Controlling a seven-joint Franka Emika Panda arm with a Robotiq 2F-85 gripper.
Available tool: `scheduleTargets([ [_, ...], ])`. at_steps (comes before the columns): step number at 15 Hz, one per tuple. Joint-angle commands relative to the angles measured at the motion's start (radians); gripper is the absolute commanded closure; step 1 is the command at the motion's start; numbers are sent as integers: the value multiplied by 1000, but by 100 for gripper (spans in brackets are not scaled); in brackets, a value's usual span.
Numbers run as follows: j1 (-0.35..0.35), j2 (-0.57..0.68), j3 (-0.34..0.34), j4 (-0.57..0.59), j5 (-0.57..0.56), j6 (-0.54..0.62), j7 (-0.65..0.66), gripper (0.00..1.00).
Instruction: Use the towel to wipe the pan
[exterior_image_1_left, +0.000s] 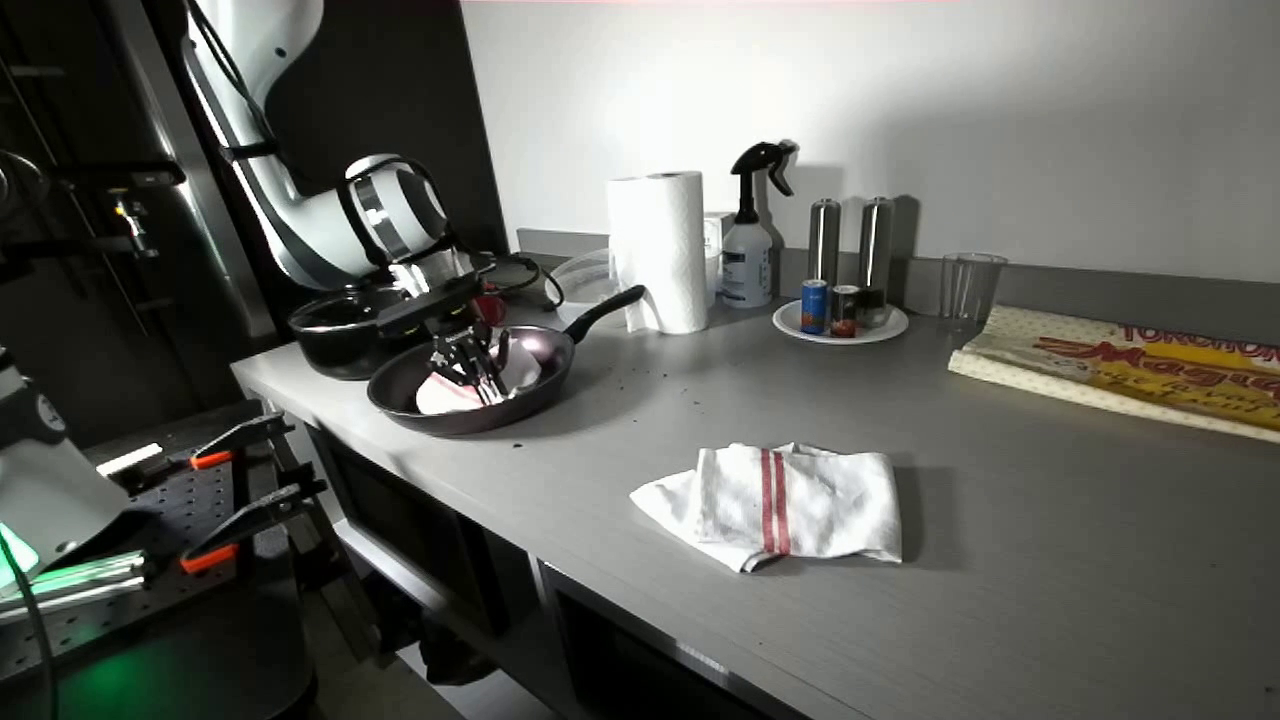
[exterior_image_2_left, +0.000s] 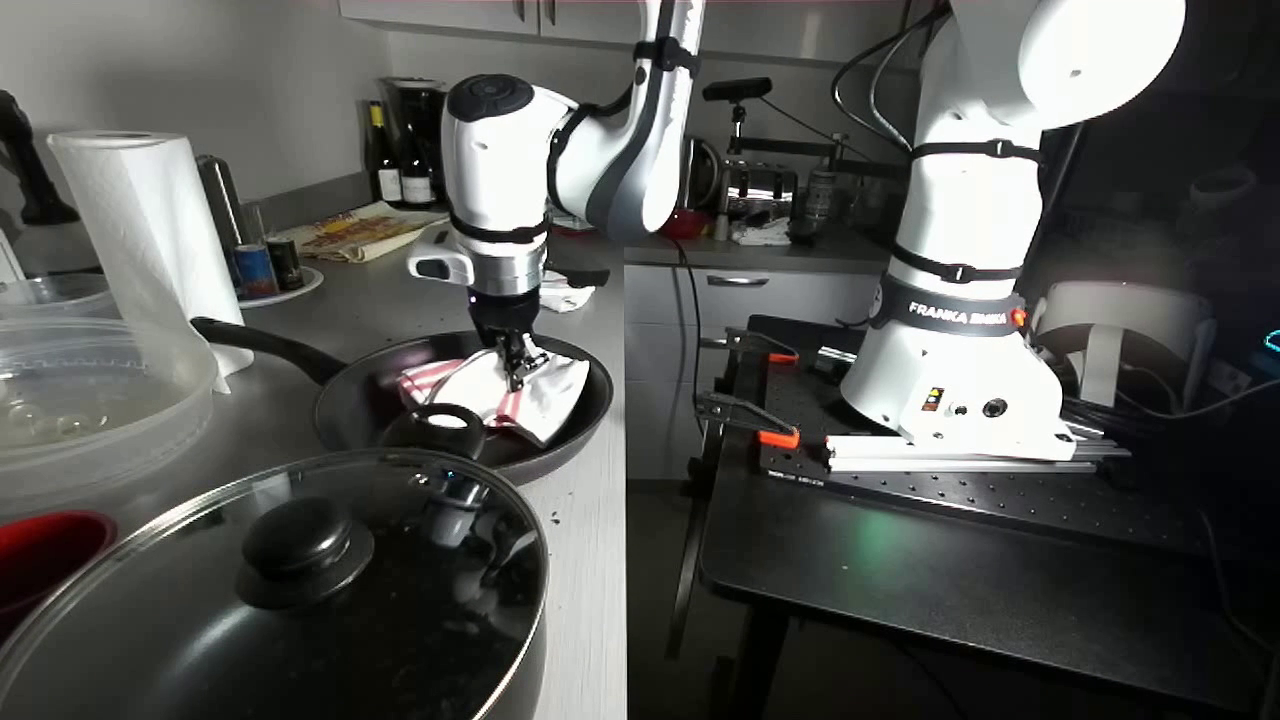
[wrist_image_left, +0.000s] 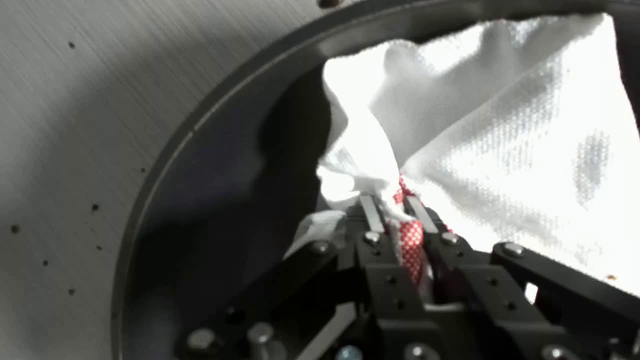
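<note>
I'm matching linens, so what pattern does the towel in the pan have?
The towel is white with red stripes, seen best in an exterior view.

Arm (exterior_image_2_left: 605, 175) bent, end effector (wrist_image_left: 395, 212) pointing down, fingers (wrist_image_left: 371, 214) pinched close

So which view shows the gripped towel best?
The wrist view: the towel is largest there, folds and weave visible, a red part pinched in the gripper, though the picture's right edge cuts it off. Both exterior views show it smaller, lying in the pan, partly hidden by the gripper.
</note>
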Motion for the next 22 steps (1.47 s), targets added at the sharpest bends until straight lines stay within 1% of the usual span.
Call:
scheduleTargets([
  [1, 16, 0, -35, 5, -44, -1, 95, 96],
  [2, 22, 4, -37, 6, -48, -5, 108, 96],
  [5, 56, 48, -11, 19, -51, -23, 117, 96],
  [7, 94, 77, 10, 26, -58, -50, 114, 96],
  [14, 266, 122, 104, 15, -114, -188, 103, 96],
  [15, 246, 130, 150, 25, -128, -227, 105, 96],
  [17, 250, 136, 178, 37, -123, -279, 93, 96],
  [19, 238, 142, 192, 52, -123, -314, 94, 96],
  [22, 199, 124, 178, 64, -121, -317, 105, 96],
])
